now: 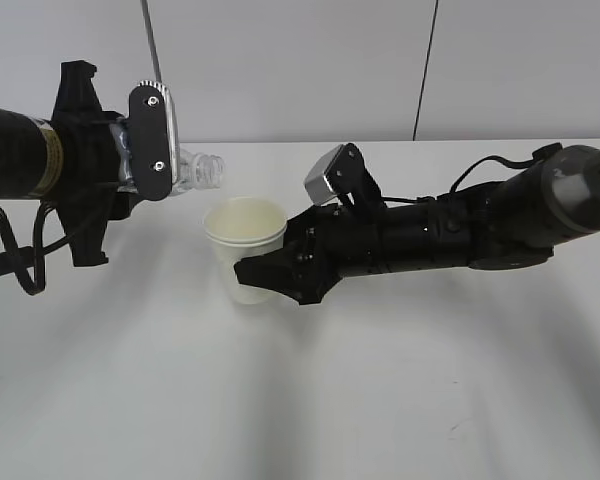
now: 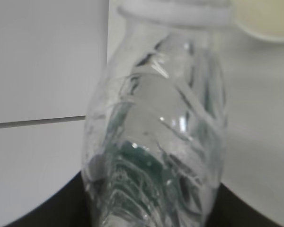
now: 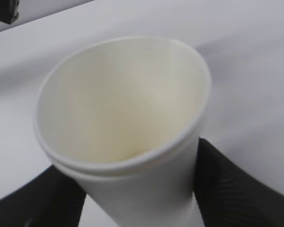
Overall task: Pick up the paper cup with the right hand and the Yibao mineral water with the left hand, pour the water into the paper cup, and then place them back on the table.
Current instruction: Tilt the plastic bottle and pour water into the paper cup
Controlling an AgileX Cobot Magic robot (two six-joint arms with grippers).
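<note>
The Yibao mineral water (image 1: pixel 198 172) lies roughly level in the air, its open mouth pointing right, just above and left of the paper cup's rim. My left gripper (image 1: pixel 158 150) is shut on its body. In the left wrist view the ribbed bottle (image 2: pixel 161 132) fills the frame between the dark fingers (image 2: pixel 52 213), green label low down. No stream of water shows. The cream paper cup (image 1: pixel 244 225) stands upright in my right gripper (image 1: pixel 263 262), shut on its lower wall. The right wrist view shows the cup (image 3: pixel 123 104) open-mouthed between two black fingers (image 3: pixel 232 184).
The white table (image 1: pixel 380 400) stretches round both arms and ends at a pale wall behind. Two thin cables (image 1: pixel 425 70) hang down that wall. A black cable loop (image 1: pixel 15 265) droops from the left arm.
</note>
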